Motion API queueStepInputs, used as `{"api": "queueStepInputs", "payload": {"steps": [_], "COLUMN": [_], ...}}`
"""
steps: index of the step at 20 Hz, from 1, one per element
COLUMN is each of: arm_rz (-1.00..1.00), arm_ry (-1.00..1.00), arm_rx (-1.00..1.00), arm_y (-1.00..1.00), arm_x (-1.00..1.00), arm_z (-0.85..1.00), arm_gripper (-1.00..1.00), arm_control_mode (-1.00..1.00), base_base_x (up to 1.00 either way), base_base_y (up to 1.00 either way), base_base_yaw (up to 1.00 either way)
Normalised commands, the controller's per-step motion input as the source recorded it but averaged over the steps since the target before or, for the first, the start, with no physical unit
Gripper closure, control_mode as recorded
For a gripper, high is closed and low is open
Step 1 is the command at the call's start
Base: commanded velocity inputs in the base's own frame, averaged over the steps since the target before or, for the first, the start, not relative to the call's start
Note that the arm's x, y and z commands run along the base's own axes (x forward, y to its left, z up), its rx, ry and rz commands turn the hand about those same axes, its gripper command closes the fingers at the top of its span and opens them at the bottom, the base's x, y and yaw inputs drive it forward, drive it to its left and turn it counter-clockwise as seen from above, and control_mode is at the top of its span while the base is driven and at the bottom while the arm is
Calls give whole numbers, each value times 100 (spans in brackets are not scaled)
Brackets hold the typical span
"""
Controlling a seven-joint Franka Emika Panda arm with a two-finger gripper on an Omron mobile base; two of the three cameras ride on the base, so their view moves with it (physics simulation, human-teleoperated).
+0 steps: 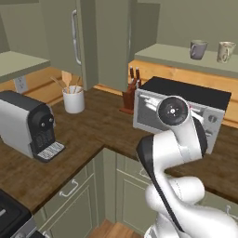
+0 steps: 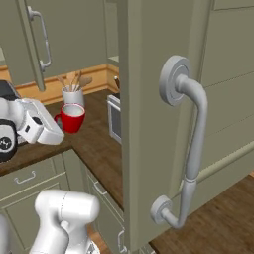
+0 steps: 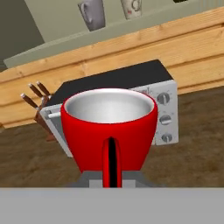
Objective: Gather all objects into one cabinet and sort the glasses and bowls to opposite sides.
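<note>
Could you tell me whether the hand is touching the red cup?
Touching: in the right base view the hand meets the red cup, lifted clear of the counter.

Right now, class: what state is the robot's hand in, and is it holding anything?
Hand: closed, holding the red cup by its handle, in front of the microwave.

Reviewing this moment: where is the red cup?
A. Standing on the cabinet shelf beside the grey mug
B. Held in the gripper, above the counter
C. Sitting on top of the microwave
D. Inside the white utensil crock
B: the red cup sits at the gripper, clear of the counter, while the grey mug and cream mug stand on the cabinet shelf.
</note>
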Motion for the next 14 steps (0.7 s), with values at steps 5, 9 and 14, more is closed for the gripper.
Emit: {"api": "queueStepInputs", "payload": {"steps": [5,9,14], "arm_rz": [0,0,2], "arm_ry": [0,-1,-11], "arm_rx": [0,-1,-4], "arm_y": [-42,-4,-21], "arm_x": [0,-5,-8], "arm_z": [100,46,44], "arm_gripper": [100,100,100], "arm_control_mode": [-100,-100,-100], "base_base_x": [0,0,0], "base_base_y": [0,0,0], "base_base_yaw": [0,0,0]}}
